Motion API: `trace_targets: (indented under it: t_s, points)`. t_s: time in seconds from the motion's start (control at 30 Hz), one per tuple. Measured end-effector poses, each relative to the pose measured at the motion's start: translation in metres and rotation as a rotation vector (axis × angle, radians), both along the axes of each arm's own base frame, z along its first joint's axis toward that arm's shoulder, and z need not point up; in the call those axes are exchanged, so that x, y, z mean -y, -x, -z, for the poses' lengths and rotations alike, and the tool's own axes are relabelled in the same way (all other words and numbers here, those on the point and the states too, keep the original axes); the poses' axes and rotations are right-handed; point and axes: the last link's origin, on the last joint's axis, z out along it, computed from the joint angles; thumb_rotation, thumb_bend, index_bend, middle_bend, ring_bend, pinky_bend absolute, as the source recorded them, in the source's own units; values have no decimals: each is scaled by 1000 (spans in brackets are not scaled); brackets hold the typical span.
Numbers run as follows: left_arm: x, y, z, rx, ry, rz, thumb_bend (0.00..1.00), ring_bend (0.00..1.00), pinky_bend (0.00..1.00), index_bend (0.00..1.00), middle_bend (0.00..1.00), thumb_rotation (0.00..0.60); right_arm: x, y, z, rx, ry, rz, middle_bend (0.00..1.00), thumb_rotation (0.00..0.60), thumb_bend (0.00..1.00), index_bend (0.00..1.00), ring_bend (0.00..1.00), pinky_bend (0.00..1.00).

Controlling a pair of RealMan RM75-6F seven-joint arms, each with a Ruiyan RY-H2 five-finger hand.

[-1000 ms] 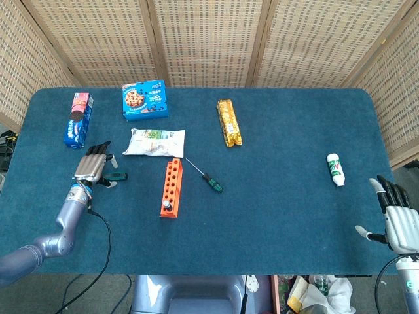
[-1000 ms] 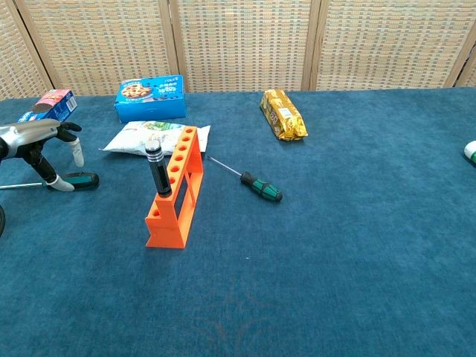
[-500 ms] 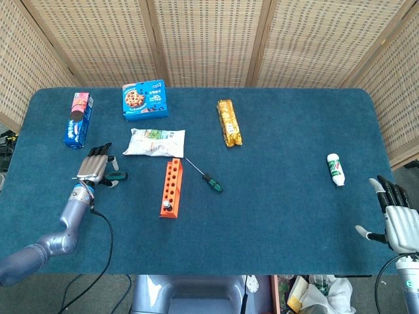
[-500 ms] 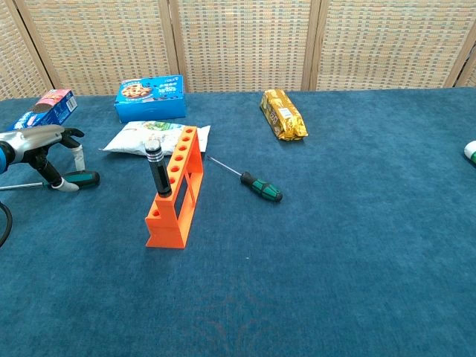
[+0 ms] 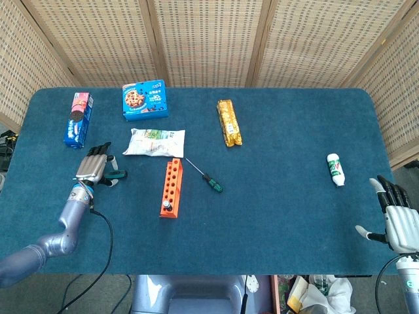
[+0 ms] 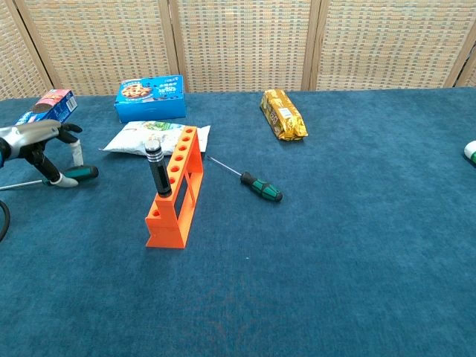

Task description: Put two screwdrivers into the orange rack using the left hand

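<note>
step: pick-up of the second screwdriver (image 6: 74,176), judged under way; one black-handled driver (image 6: 157,171) already stands in the second-nearest hole of the rack (image 6: 176,190).
left hand (image 6: 41,143): arched over the screwdriver, fingertips on its handle at the table; a pinch appears formed, but whether the tool is lifted cannot be told.
right hand (image 5: 397,222): fingers spread, nothing held, at the table's near right edge, well apart from everything.
grasp advice: the handle is best pinched near its middle so the thin shaft swings down freely; the tip is then to be brought upright over a free hole just beyond the occupied one and lowered straight.
risk: a light printed rack may be tipped or shoved by a slanted entry.
screwdriver: dark green and black handle, likely rubbery, with slim steel shaft pointing away to the hand's left.
spare driver (image 6: 257,185): same make, lying beyond the rack, to the hand's right.
rack: orange rigid plastic, row of round holes, open frame.
table (image 6: 335,260): blue napped cloth, good friction.
farther off: white pouch (image 6: 141,137), blue box (image 6: 149,97), gold packet (image 6: 282,114).
</note>
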Motion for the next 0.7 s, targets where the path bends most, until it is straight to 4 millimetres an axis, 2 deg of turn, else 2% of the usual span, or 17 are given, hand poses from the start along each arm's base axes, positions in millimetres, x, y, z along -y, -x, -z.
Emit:
trace_targets:
  t_s: [0.13,0.43,0.7]
  points:
    - [4,-9,-16,98,-24,14,419,0,0,635,0,600,-1,-1,0,0,1,-3,0,600,0,0,0,0]
    - [18,-34,-71,442,-99,61,426,0,0,637,0,600,-3,-3,-1,1,3,-13,0,600,0,0,0,0]
    - [38,-70,-117,765,-151,205,427,0,0,643,0,600,-3,-3,0,0,3,-13,0,600,0,0,0,0]
